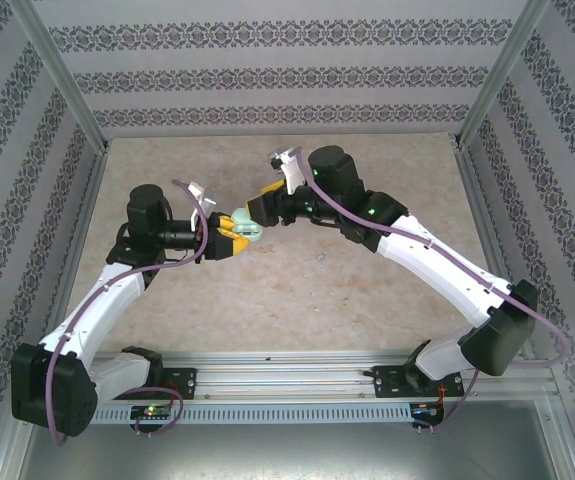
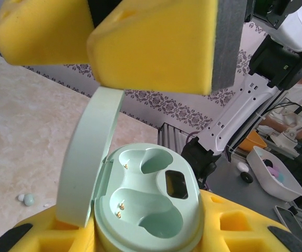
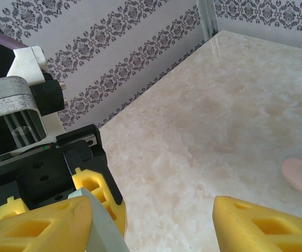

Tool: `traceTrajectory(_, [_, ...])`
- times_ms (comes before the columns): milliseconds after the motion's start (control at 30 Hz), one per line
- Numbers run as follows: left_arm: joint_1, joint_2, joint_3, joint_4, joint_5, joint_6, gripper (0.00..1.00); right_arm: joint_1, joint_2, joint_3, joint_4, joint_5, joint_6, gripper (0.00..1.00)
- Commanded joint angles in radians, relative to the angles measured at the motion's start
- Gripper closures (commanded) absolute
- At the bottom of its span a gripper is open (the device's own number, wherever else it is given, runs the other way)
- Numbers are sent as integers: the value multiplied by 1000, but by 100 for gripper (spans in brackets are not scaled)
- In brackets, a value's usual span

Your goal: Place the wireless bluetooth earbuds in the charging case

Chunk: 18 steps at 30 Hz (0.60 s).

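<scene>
My left gripper [image 1: 229, 240] is shut on the pale green charging case [image 2: 151, 202], its yellow fingers [image 2: 240, 231] pressed against the case's sides. The case's lid [image 2: 85, 157] stands open, and both wells are empty. My right gripper [image 1: 261, 212] is open just above the case, its yellow pads [image 2: 156, 44] over the top edge of the lid. In the right wrist view the lid's edge [image 3: 104, 233] lies against the inner side of the right gripper's left finger [image 3: 35, 226]. One pale green earbud [image 2: 29, 199] lies on the table [image 1: 322, 258].
A pink oval piece [image 3: 299, 174] lies on the marble table [image 3: 219, 105]; I cannot tell whether it is a case. Patterned walls [image 1: 287, 75] close in the back and both sides. Off the table's near edge stands a white tray [image 2: 274, 176] with small parts.
</scene>
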State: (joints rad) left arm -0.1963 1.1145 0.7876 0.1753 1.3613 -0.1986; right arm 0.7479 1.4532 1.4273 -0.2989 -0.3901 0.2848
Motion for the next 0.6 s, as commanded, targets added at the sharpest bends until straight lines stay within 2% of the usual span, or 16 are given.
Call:
traceTrajectory(0, [-5, 3, 23, 127, 44, -12, 82, 8, 40, 12, -26, -39, 4, 37])
traceTrajectory(200, [5, 23, 14, 135, 32, -12, 84, -10, 31, 0, 4, -60, 46, 36])
traceTrajectory(433, [18, 45, 19, 140, 35, -15, 85, -72, -41, -86, 112, -150, 106, 34])
traceTrajectory(567, [23, 52, 21, 140, 38, -17, 85, -85, -94, -128, 141, -175, 67, 33])
